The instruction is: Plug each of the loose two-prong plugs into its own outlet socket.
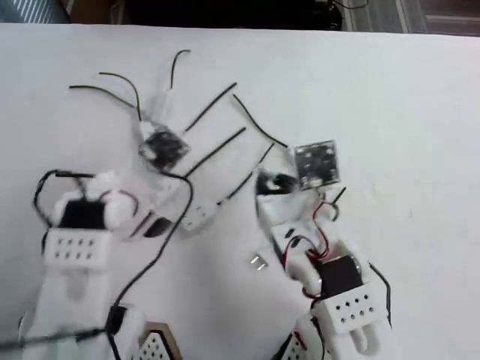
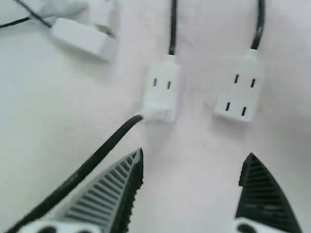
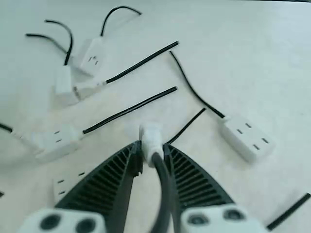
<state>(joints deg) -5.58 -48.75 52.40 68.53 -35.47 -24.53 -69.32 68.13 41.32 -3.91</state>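
Plug gripped in right jaws over the surface, carry-to-socket step seemingly in hand, left jaws released above sockets; next needing square alignment with a free socket, then a straight push.

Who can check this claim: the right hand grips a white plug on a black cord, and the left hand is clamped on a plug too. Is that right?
Wrong on the left hand: it holds nothing. The left wrist view shows it open above two white sockets on the table. The right hand does grip a white plug on a black cord.
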